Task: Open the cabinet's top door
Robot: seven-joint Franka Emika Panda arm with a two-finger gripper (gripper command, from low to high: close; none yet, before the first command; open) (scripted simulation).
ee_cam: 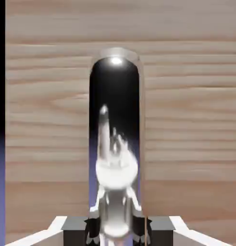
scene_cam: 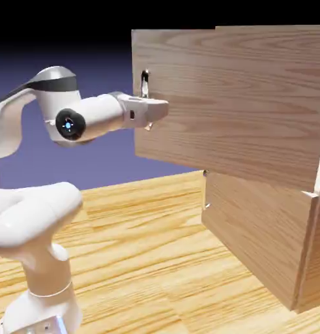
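One handle [ee_cam: 116, 175] | hand view: end effector [ee_cam: 118, 230] seemingly gripping it | exterior: top door [scene_cam: 227, 104] open

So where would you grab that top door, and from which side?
By its silver handle, from the front, one finger on each long side. The handle is a slim upright bar near the free edge of the door, while the panel itself is broad and flat. The gripper already sits that way, shut on the handle.
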